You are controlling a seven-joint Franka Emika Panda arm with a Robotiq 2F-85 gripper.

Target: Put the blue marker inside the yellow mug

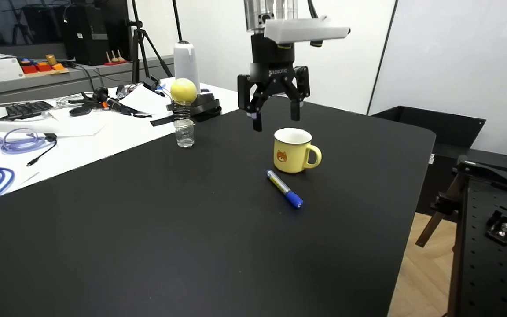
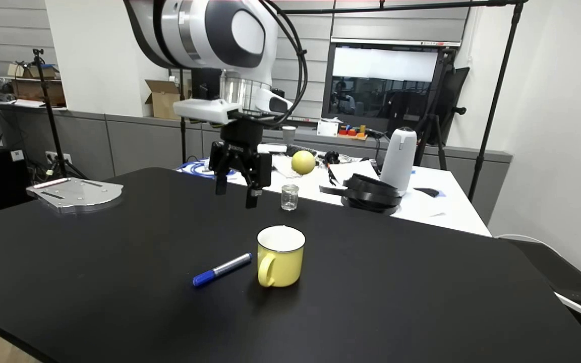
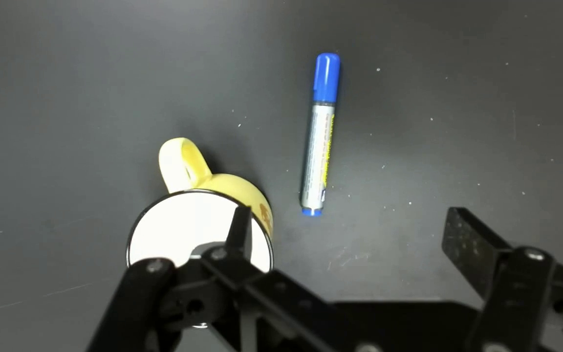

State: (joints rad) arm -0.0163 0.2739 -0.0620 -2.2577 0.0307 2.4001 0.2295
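Observation:
The blue marker has a silver-white barrel and a blue cap. It lies flat on the black table beside the yellow mug, apart from it, and shows in an exterior view and the wrist view. The mug stands upright and also shows in an exterior view. In the wrist view the mug is at lower left, partly covered by a finger; its handle points away from my gripper. My gripper is open and empty in the air above the table, also in an exterior view and the wrist view.
A clear glass stands near the black table's edge, with a yellow ball seen above it. A white table with cables and tools adjoins. A silver plate lies at the table's far left in an exterior view.

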